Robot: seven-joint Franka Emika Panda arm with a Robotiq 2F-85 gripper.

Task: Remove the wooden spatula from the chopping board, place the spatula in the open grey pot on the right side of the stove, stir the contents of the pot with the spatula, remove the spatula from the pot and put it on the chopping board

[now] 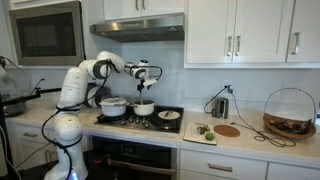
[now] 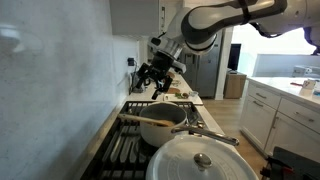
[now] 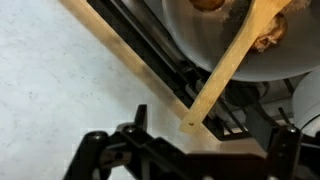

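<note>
Presently the gripper (image 3: 185, 158) hangs with its jaws spread wide and nothing between them, its dark frame filling the bottom edge of the wrist view. Just above it in that frame lies the squared-off free end of the spatula (image 3: 226, 70). This flat, pale wooden strip runs to the upper right, where it crosses the rim of the grey pot (image 3: 215, 45) and ends among brownish lumps of food (image 3: 272, 36). So the spatula sits in the pot, leaning on the rim with its handle jutting out over the black bars of the stove (image 3: 160, 68).

It is probably light and quite stiff, with a dry, matt grain that should not slip in a grip. The flat faces offer the best purchase, close to the free end and clear of the pot. Propped loosely as it is, it may pivot or slide on the smooth, rounded metal rim when touched. The pot looks small and light, so stirring could drag it. In an exterior view a larger pot with a shiny domed lid (image 2: 205, 160) stands at the bottom centre.
</note>
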